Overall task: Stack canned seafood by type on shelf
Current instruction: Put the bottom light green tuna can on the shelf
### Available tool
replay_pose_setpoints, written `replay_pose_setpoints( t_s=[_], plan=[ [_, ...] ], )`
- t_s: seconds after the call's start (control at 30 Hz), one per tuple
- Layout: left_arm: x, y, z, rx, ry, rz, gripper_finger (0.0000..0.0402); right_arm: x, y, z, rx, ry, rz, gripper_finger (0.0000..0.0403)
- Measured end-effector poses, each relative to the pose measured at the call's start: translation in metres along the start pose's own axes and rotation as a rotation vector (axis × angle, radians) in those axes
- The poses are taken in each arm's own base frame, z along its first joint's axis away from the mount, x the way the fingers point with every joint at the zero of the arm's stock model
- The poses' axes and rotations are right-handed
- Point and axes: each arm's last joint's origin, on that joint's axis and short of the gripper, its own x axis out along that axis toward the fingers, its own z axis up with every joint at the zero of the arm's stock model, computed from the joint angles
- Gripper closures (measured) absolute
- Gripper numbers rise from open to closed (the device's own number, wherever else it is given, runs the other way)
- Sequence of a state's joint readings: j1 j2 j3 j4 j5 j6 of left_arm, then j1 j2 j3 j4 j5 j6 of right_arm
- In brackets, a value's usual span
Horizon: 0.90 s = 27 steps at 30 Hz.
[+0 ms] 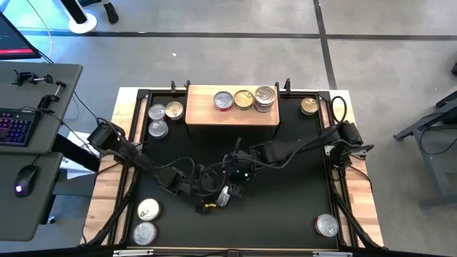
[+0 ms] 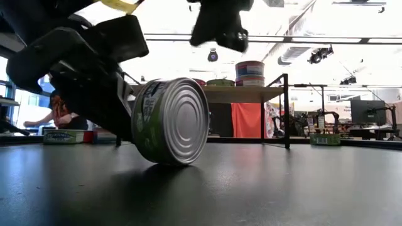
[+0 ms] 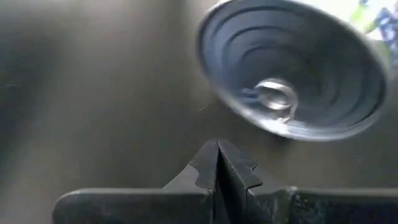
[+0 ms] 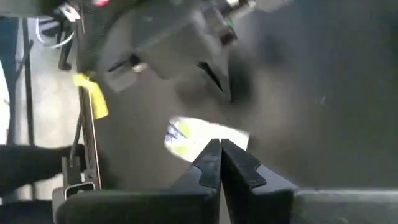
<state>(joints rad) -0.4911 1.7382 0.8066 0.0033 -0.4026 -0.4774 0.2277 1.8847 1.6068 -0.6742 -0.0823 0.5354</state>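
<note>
A tin of canned seafood with a green side label stands on its rim on the black mat; it is the tin at the mat's middle. My left gripper is shut, just behind the tin's ribbed back face. Shut with nothing in it, my right gripper hangs above the tin. The wooden shelf at the far edge carries a red-sided tin, a gold one and a stack of tins. My left gripper stands with shut fingers close behind the upended tin's back face, slanting down from the table's left. The low view shows the tin right against the gripper's dark bulk, but I cannot tell whether they touch.
Three tins lie left of the shelf and one lies right of it. Two tins sit at the near left corner and one at the near right. A desk with keyboard stands beyond the table's left.
</note>
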Motion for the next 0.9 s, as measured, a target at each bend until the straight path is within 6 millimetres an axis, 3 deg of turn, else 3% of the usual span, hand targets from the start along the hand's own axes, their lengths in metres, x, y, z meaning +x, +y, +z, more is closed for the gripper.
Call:
replay_pose_setpoints(
  t_s=[0.17, 0.3, 0.5, 0.6, 0.7, 0.9],
  plan=[
    [-0.032, 0.011, -0.003, -0.043, 0.038, 0.111, 0.0401, -0.017, 0.009, 0.015, -0.311, -0.029, 0.075, 0.038],
    [-0.063, 0.014, -0.011, -0.166, -0.045, 0.141, 0.0401, -0.021, 0.014, 0.016, -0.531, -0.033, 0.125, 0.0307],
    [-0.097, 0.012, -0.02, -0.366, -0.2, 0.127, 0.0401, 0.006, 0.013, 0.007, -0.642, 0.055, 0.133, 0.0161],
    [-0.106, 0.012, -0.02, -0.424, -0.257, 0.14, 0.0401, 0.024, 0.016, -0.001, -0.71, 0.106, 0.137, 0.0107],
    [-0.109, 0.013, -0.017, -0.487, -0.328, 0.16, 0.0401, 0.04, 0.017, -0.01, -0.78, 0.163, 0.139, 0.008],
    [-0.109, 0.013, -0.016, -0.497, -0.339, 0.163, 0.0401, 0.062, 0.013, -0.012, -0.911, 0.157, 0.002, 0.0073]
  ],
)
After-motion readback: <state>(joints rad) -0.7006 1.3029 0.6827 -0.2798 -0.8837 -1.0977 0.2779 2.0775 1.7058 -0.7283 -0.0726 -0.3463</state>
